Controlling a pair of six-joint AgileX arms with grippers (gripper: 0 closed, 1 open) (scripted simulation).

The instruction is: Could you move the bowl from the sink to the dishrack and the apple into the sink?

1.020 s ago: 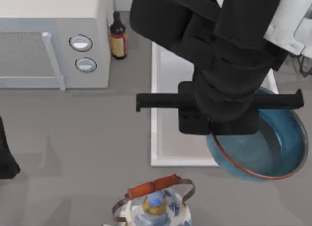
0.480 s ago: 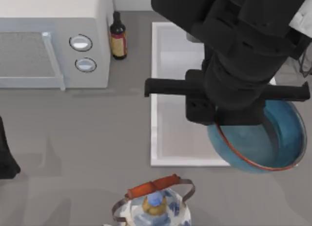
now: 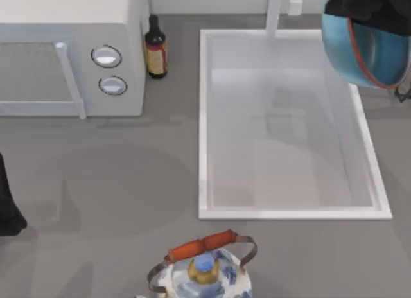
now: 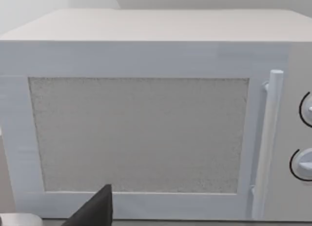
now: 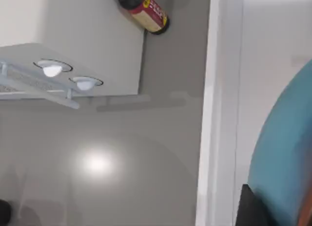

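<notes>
The blue bowl, with its reddish-brown rim, hangs tilted in the air over the sink's far right corner. My right gripper is shut on it at the top view's upper edge. In the right wrist view the bowl shows beside one dark finger. The white sink has nothing in its basin. The apple is out of view, and only an edge of the dishrack shows at the top view's right edge. My left arm is parked at the table's left edge, and a dark tip of it faces the microwave.
A white microwave stands at the back left with a dark bottle beside it. A blue-and-white kettle with an orange handle sits at the front edge. The faucet rises behind the sink.
My right arm has carried the bowl from the sink's near right corner up and back to its far right corner. The arm no longer covers the basin.
</notes>
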